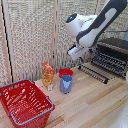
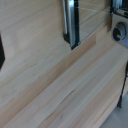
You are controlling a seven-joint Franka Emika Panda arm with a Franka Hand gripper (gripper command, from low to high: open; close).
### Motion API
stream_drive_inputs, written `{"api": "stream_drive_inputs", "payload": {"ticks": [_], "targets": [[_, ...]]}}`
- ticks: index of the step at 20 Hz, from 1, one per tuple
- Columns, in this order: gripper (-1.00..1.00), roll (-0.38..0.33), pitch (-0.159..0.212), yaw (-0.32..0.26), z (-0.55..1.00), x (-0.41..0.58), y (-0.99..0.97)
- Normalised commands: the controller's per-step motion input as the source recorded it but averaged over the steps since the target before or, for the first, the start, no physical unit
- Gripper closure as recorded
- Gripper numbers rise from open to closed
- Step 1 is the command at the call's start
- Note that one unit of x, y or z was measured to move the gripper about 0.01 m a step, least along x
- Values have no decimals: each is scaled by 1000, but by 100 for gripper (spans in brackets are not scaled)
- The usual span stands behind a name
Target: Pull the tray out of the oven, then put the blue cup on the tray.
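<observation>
Behind everything stands a woven wicker screen (image 1: pixel 30 35), pale beige, split into tall panels by vertical seams, and it fills the whole backdrop of the exterior view. Underneath runs a light wooden table (image 1: pixel 95 107), planks joined lengthwise, grain streaks showing plainly in the wrist view (image 2: pixel 60 90). Light is soft and even, with faint shadows on the wood.
</observation>
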Motion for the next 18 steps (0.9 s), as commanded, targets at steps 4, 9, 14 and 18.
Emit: {"api": "stream_drive_inputs", "payload": {"ticks": [4, 9, 14, 18], "targets": [[-100, -248, -2, 111, -187, 181, -475], [-100, -234, 0, 100, -142, 122, -565], [-100, -204, -1, 121, -130, 158, -567], [-100, -187, -1, 113, -75, 56, -624]]}}
